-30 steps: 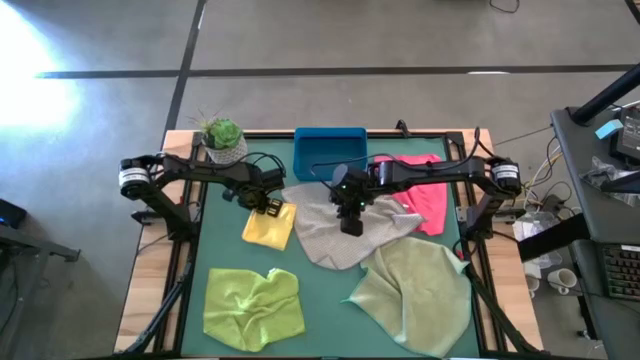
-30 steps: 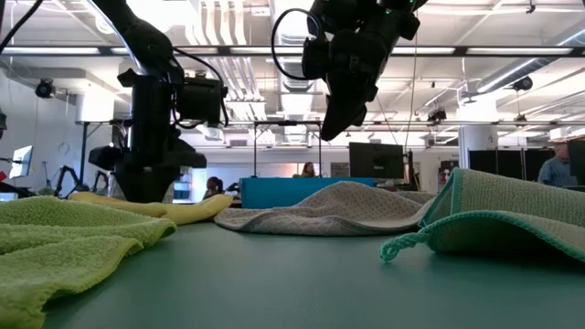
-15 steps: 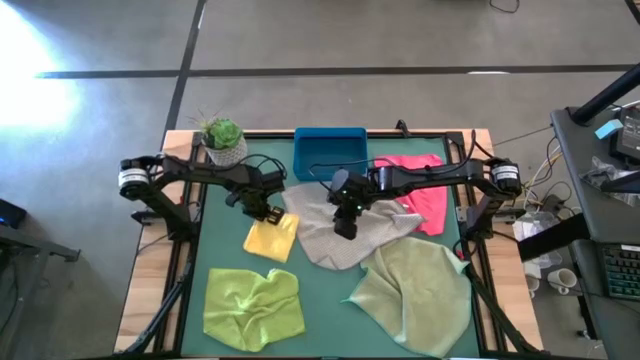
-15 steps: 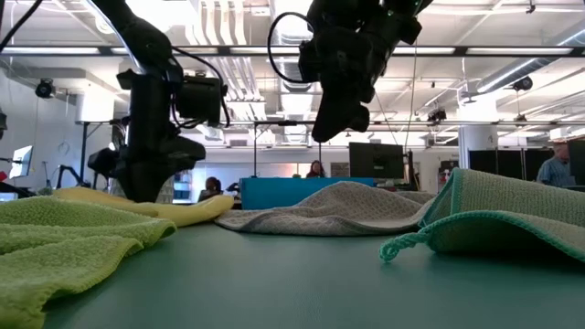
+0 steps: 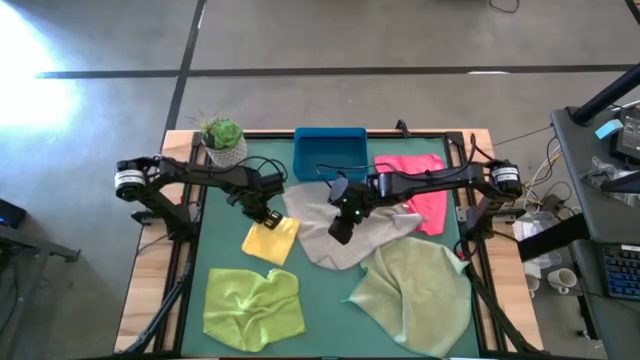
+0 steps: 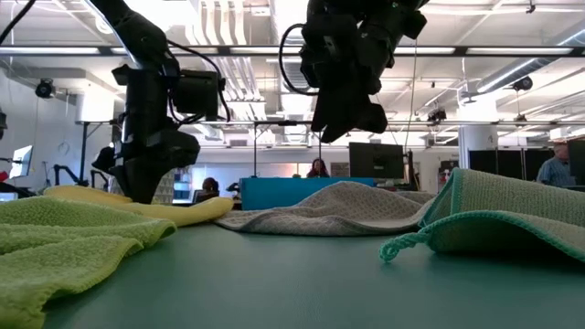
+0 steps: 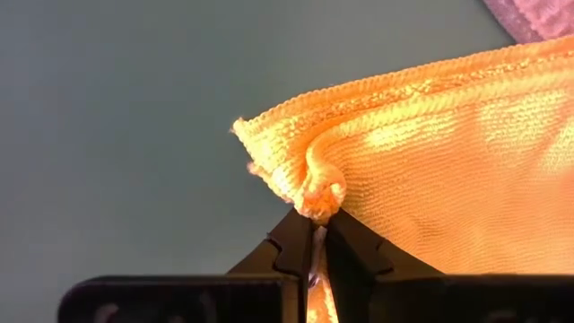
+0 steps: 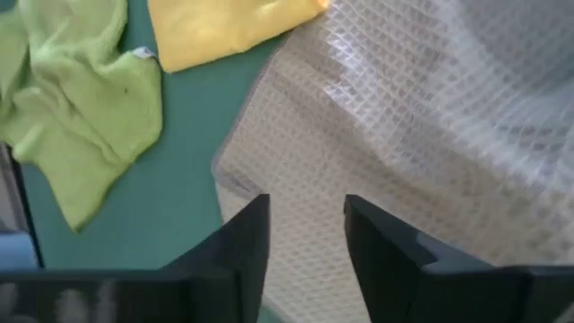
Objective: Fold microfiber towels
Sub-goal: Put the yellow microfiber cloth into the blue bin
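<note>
The yellow towel [image 5: 272, 241] lies left of the table's middle, with my left gripper [image 5: 266, 213] shut on its far left corner. The light grey towel [image 5: 325, 240] lies rumpled in the middle. My right gripper [image 8: 305, 235] hangs open above it, clear of the cloth, and shows high in the low view [image 6: 347, 114]. The hot pink towel [image 5: 418, 188] lies flat at the far right. The lime green towel [image 5: 252, 305] lies crumpled at the near left. The pale sage green towel [image 5: 415, 290] lies at the near right, partly over the grey one's edge. My left gripper pinches a small bunched bit of the yellow towel's corner [image 7: 319, 192] between its two fingers [image 7: 352, 251]. The fingers come from above, pointing down. The rest of the towel lies slack on the table.
A blue tray [image 5: 328, 140] stands at the middle of the far edge, and a potted plant [image 5: 222, 140] at the far left corner. Bare green tabletop [image 5: 330, 320] shows between the lime and sage towels.
My right gripper has gone a little toward the table's left and near edges above the grey towel, rolling about its own line, and its fingers stand wider apart. The yellow towel's outline has drawn slightly toward the near edge under my left gripper.
</note>
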`<state>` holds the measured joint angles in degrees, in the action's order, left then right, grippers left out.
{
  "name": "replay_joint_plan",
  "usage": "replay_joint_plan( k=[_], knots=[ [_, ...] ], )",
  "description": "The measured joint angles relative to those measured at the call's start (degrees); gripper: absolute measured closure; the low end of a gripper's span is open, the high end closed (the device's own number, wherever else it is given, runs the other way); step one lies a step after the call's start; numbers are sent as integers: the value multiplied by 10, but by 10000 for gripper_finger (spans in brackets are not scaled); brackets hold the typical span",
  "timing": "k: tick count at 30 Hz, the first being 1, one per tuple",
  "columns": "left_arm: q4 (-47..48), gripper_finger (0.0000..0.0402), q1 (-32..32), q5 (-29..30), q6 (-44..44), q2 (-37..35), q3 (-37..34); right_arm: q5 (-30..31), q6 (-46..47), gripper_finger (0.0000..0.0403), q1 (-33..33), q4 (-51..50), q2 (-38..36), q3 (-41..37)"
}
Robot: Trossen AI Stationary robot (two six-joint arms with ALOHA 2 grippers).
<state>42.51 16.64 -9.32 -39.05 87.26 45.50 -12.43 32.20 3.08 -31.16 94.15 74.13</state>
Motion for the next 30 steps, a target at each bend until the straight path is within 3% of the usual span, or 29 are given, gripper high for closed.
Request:
replay_joint_plan(
  k=[7,14,30],
  knots=[
    [-3,389,0,4,38,0,1,9,43,228,-5,60,0,-13],
    [-17,389,0,5,55,0,1,64,122,234,-5,188,17,-49],
    [-18,389,1,6,75,-1,0,64,276,241,-7,311,152,-3]
  ],
)
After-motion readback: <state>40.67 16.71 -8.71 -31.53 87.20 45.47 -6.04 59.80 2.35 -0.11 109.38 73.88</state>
